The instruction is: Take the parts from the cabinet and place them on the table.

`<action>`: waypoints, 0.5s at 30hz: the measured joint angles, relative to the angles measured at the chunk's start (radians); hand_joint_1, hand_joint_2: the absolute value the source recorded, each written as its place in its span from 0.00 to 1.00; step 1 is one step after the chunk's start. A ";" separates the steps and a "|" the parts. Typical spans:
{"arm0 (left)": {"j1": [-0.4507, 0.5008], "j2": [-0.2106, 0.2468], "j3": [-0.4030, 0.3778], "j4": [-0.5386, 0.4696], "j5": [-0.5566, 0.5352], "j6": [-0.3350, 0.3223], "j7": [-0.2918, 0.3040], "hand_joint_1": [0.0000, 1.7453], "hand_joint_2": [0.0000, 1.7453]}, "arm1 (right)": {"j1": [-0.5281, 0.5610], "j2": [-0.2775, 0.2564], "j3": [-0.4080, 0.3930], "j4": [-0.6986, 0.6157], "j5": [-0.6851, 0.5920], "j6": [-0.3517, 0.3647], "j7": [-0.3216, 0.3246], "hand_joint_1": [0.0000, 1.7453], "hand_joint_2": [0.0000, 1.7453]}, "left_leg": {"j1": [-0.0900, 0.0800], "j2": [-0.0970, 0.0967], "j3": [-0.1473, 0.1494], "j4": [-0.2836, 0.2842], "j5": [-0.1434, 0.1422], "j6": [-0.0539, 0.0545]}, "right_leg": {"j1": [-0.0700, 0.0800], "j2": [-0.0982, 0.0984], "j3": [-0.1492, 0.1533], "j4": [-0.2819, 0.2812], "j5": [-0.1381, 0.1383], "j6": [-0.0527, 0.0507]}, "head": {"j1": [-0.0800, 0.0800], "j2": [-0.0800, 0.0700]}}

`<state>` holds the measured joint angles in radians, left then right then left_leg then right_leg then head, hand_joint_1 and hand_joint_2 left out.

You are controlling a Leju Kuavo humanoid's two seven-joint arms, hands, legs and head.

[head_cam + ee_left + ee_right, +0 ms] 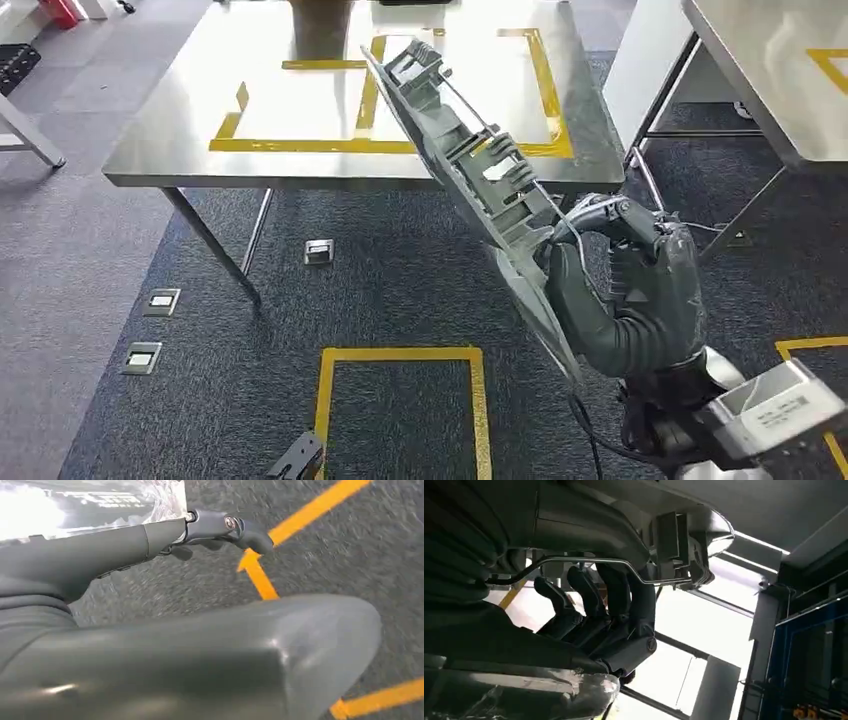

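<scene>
The left hand (150, 645) hangs over the carpet; I cannot tell how its fingers sit. The bench (180, 150) has yellow tape lines. The part (480, 180) is not on it yet. It is a long grey plastic panel with ribs, tilted up. The right hand (625, 290) has its fingers (589, 600) wrapped around its lower end.

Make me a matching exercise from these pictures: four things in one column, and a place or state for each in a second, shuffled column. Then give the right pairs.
Things
1. grey panel
2. steel table
3. left hand
4. right hand

States
A. marked with yellow tape
B. hangs over the carpet holding nothing
C. held tilted in the air
D. grips the part

Pairs: 1-C, 2-A, 3-B, 4-D
</scene>
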<state>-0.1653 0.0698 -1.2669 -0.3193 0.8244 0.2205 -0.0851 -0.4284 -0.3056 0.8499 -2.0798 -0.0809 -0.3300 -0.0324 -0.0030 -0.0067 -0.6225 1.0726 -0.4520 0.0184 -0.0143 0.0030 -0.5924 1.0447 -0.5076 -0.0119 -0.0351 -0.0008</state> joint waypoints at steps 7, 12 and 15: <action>-0.003 0.000 0.000 0.000 -0.010 -0.008 0.002 0.00 1.00 | -0.016 -0.002 0.014 -0.002 0.000 -0.002 0.010 1.00 1.00 | 0.013 -0.005 0.033 -0.059 -0.017 0.006 | 0.000 0.000 -0.173 0.282 -0.093 0.026 | 0.021 0.000; -0.003 0.000 0.000 0.000 -0.010 -0.007 0.002 0.00 1.00 | -0.024 -0.002 0.031 -0.002 0.002 -0.002 0.011 1.00 1.00 | 0.007 -0.011 0.052 -0.049 -0.044 -0.009 | 0.007 -0.001 -0.066 0.018 0.064 0.006 | 0.032 0.000; -0.004 0.000 0.000 0.000 -0.011 -0.007 0.002 0.00 1.00 | -0.031 -0.001 0.035 -0.002 0.002 -0.002 0.011 1.00 1.00 | 0.010 -0.011 0.049 -0.047 -0.044 -0.018 | 0.009 0.000 -0.061 0.002 0.056 -0.001 | 0.032 0.000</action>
<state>-0.1697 0.0698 -1.2669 -0.3197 0.8137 0.2136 -0.0832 -0.4597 -0.3067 0.8854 -2.0821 -0.0786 -0.3315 -0.0210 0.0073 -0.0174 -0.5734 1.0255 -0.4957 0.0002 -0.0052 0.0030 -0.6538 1.0468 -0.4513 -0.0131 -0.0030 -0.0008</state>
